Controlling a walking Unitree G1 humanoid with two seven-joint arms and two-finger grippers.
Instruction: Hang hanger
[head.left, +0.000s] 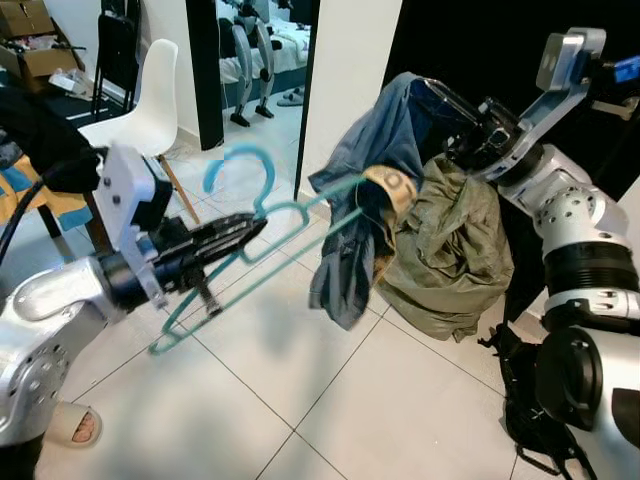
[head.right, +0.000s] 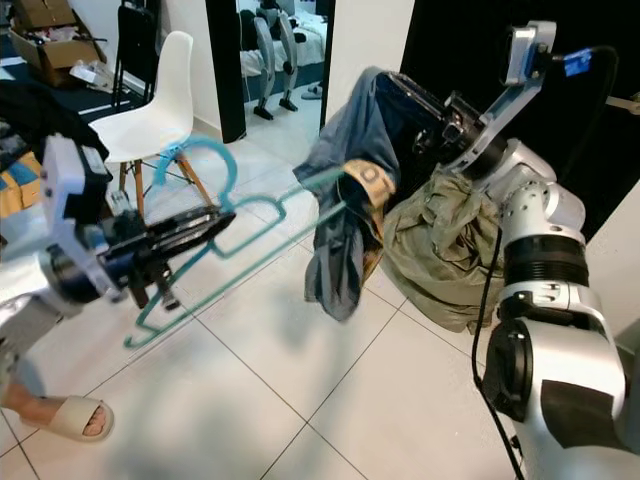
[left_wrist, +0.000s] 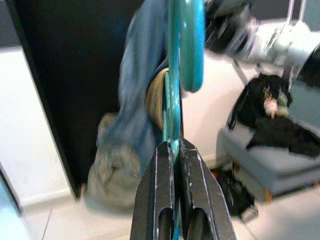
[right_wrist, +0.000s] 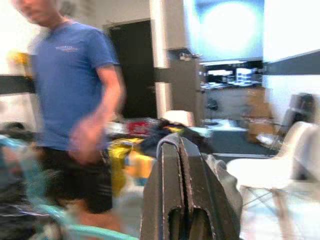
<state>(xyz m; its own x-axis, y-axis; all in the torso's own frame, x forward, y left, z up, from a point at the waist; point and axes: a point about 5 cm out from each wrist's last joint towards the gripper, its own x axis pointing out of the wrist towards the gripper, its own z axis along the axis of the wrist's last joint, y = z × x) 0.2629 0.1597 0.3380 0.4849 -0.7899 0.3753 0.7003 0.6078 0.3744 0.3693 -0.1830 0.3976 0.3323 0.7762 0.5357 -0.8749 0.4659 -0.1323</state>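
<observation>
My left gripper (head.left: 225, 235) is clamping the teal hanger (head.left: 262, 236); the jeans (head.left: 365, 200) may be sliding off its tilted end.

A teal hanger (head.left: 262, 222) reaches into the waistband of blue denim jeans (head.left: 365, 190) with a tan patch; beside the jeans, an olive-green garment (head.left: 445, 250); white floor tiles (head.left: 300, 400).
</observation>
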